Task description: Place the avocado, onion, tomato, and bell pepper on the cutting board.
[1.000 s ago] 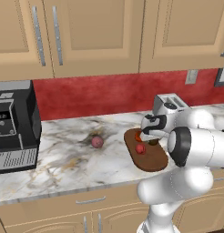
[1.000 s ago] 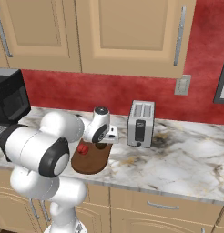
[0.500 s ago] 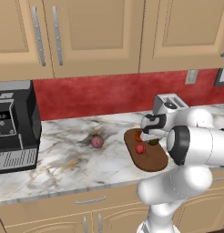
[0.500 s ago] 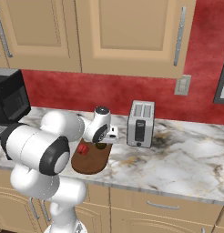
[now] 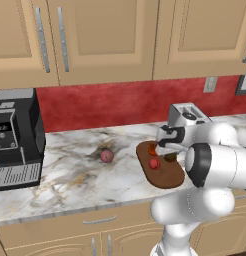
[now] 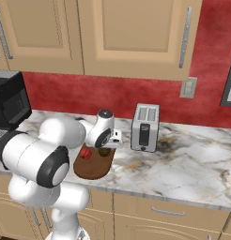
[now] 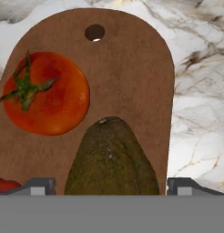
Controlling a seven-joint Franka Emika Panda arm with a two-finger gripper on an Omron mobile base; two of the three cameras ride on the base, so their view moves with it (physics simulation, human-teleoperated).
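The dark oval cutting board [image 7: 132, 68] lies on the marble counter. On it sit the tomato [image 7: 48, 93], the avocado [image 7: 109, 154] and a red piece that looks like the bell pepper [image 7: 2, 184]. My gripper [image 7: 111, 186] is open, one fingertip on each side of the avocado with a small gap to each. From the left base camera the gripper [image 5: 169, 151] hangs just over the avocado [image 5: 170, 157], beside the tomato [image 5: 152, 149] and the bell pepper [image 5: 154, 163]. The pinkish onion [image 5: 106, 156] rests on the counter left of the board [image 5: 165, 177].
A silver toaster [image 5: 185, 116] stands right behind the board against the red backsplash. A black coffee machine [image 5: 15, 137] occupies the counter's left end. Wooden cabinets hang overhead. Bare marble spreads between the onion and the coffee machine.
The jaws are open around the avocado, which still rests on the cutting board. The arm and the other produce stayed in place.
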